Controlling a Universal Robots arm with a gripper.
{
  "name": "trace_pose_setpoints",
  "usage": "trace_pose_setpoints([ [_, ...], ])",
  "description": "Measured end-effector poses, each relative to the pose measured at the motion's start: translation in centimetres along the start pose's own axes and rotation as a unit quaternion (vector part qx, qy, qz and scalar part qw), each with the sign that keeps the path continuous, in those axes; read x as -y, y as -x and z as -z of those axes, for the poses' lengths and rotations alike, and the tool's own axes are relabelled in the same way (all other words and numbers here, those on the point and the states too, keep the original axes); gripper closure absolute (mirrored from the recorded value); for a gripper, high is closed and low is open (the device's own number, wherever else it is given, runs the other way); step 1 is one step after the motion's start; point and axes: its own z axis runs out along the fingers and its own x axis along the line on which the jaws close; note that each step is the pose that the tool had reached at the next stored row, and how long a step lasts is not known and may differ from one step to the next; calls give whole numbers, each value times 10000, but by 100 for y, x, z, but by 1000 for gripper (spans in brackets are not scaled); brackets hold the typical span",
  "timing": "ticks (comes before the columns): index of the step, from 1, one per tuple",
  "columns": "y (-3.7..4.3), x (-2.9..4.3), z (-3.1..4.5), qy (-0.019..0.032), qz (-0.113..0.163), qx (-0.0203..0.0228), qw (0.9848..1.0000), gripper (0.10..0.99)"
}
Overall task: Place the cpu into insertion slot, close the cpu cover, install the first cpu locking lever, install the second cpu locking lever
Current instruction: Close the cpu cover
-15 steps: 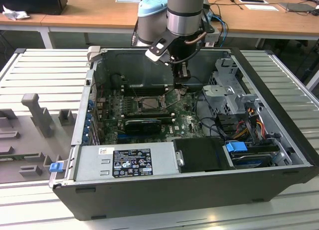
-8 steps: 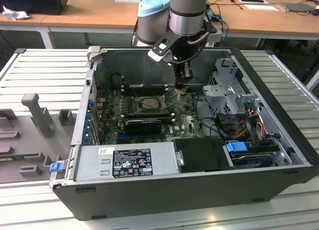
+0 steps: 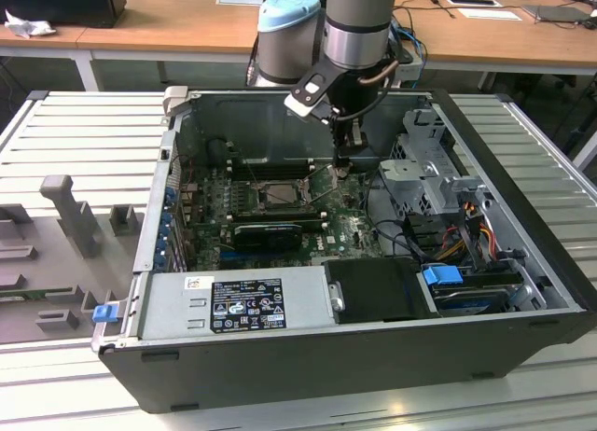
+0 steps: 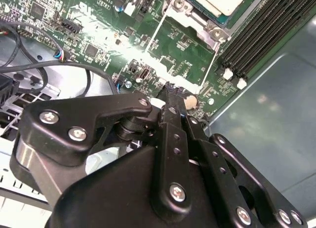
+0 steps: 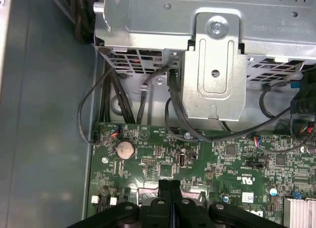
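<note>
Cpu (image 4: 217, 0) lies flat in the slot (image 3: 244, 196) on the motherboard (image 5: 222, 159), silvery top up, with the cover (image 4: 210, 29) down around its edges. The slot sits near the middle of the open case (image 3: 522, 291), beside the long memory slots (image 4: 266, 25). The gripper (image 3: 342, 167) hangs low over the board just beside the slot, on the exterior view's right. In both wrist views its fingers (image 5: 165, 188) are pressed together, tips close to the board (image 4: 174, 92). A thin lever (image 4: 157, 33) runs from the slot's edge toward those tips; they do not pinch it. A coin battery (image 5: 125, 149) and drive cage (image 5: 212, 75) lie beyond.
</note>
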Motion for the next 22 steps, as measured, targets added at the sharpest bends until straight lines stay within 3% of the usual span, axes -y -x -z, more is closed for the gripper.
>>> trace_pose_setpoints([
  [4, 14, -37, -23, -16, -1, -1, 10000, 980],
  [9, 28, -151, -143, -58, -2, -3, 10000, 980],
  [12, 34, -206, -199, -162, -5, -10, 9999, 980],
  [13, 36, -222, -209, -223, -6, -13, 9997, 980],
  [14, 39, -226, -213, -349, -9, -22, 9994, 980],
  [16, 39, -225, -213, -427, -11, -29, 9991, 980],
  [22, 38, -196, -211, -431, -11, -29, 9991, 980],
])
